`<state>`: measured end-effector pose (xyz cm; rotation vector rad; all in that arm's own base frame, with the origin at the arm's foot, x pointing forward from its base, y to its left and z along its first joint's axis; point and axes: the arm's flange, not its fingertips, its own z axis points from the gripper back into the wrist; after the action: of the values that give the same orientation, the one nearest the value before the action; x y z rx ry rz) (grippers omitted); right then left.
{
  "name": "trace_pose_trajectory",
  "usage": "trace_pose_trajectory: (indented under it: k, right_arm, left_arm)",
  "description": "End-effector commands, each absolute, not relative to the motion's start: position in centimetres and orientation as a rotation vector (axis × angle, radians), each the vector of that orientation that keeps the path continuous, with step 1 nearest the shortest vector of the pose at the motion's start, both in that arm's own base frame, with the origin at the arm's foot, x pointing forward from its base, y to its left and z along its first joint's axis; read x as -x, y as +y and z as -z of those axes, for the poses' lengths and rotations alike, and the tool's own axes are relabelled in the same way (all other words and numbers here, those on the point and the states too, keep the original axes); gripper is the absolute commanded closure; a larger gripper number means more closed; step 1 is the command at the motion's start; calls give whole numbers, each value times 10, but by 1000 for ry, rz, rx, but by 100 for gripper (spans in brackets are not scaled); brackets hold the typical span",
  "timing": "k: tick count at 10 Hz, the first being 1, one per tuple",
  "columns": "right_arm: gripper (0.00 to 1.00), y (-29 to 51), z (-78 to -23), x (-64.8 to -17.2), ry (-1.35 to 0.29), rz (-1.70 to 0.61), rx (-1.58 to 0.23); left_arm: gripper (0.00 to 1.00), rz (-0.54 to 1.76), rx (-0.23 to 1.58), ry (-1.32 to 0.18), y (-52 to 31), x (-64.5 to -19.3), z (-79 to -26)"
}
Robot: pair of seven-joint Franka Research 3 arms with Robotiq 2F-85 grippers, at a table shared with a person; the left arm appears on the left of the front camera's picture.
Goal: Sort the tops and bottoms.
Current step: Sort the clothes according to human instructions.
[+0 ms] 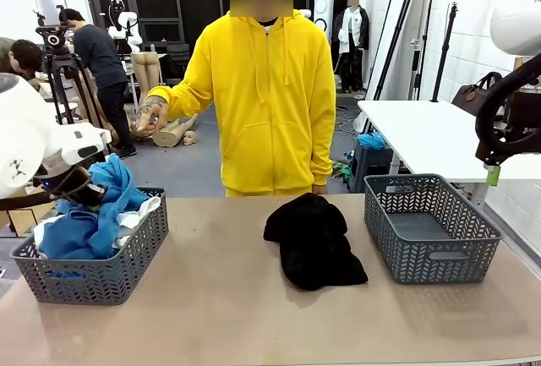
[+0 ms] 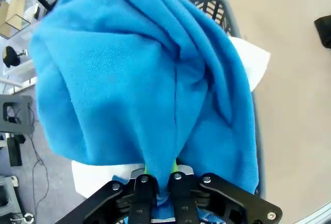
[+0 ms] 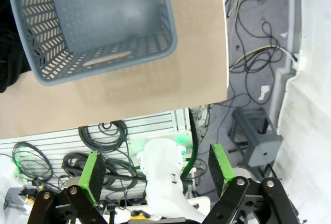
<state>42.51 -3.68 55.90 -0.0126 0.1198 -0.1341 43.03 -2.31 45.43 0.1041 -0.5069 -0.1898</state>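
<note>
Two blue tops (image 1: 89,218) and a white one (image 1: 139,214) lie heaped in the grey basket (image 1: 101,277) at the table's left. My left gripper (image 1: 83,187) hangs over that basket, shut on a fold of a blue top (image 2: 145,79) that drapes from its fingers. In the left wrist view the gripper (image 2: 160,176) pinches the cloth, with the white top (image 2: 252,61) beneath. The black bottoms (image 1: 313,241) lie crumpled at mid-table. My right gripper (image 3: 155,172) is open with nothing between its green pads, held high off the table's right edge, to the right of the right basket (image 3: 98,22).
The grey right basket (image 1: 431,226) has nothing in it. A person in a yellow hoodie (image 1: 266,95) stands at the far side, hands off the table. My right arm (image 1: 507,121) hangs at the upper right. Bare tabletop (image 1: 254,324) spans the front.
</note>
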Motion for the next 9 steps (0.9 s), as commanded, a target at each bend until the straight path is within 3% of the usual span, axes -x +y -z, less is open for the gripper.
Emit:
trace_pose_trajectory:
  k: [1,5,9]
  right_arm:
    - [0,-35,-559,-426,120,141,-2]
    - [0,-35,-559,-426,120,141,-2]
    - [0,-35,-559,-426,120,141,-2]
  left_arm:
    - [76,169,-98,-486,-27,-423,-464]
    - [0,164,-94,-486,-29,-418,-470]
    - [0,152,-68,-498,-30,-413,-488]
